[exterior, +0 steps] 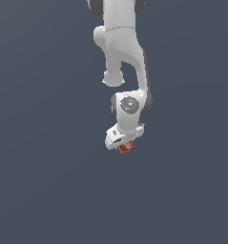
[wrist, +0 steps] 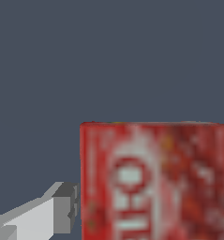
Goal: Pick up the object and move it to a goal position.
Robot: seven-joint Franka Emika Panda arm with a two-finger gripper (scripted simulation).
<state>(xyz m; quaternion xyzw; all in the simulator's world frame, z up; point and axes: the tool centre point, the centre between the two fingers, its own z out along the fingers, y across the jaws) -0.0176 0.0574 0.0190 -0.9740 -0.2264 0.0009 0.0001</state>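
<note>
The object is a small flat red box with white lettering (wrist: pixel 153 180). It fills much of the wrist view between my two fingers; one grey-tipped finger (wrist: pixel 62 208) presses its side, and the other shows only as a sliver at the picture's edge. In the exterior view the red box (exterior: pixel 127 147) sticks out just under my white gripper (exterior: pixel 123 145), which is tilted and hangs from the arm above the dark floor. The gripper is shut on the box.
A plain dark grey-blue floor (exterior: pixel 48 190) surrounds the arm on all sides. No other object and no goal marker shows in either view.
</note>
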